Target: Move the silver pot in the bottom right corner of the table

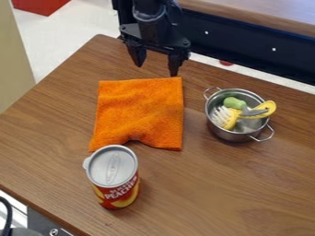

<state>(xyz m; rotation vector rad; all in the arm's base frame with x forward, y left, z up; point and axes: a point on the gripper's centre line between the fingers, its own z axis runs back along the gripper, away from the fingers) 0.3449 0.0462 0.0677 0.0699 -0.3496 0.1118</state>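
Observation:
My gripper [157, 68] hangs open at the top of the camera view, above the far edge of the orange cloth, with nothing between its fingers. The silver pot [229, 134] stands upright at the right, to the right of the cloth and lower in the view than the gripper, apart from it. Its two wire handles point to the upper left and the lower right. Inside the pot lie a yellow-handled brush [261, 109] with white bristles and a green object [234, 103].
An orange cloth [140, 110] lies flat mid-table, left of the pot. A can [115, 177] with a silver lid stands in front of it, near the cloth's lower edge. The wooden table [203, 193] has its far edge behind the cloth, beside a dark rail [240, 44].

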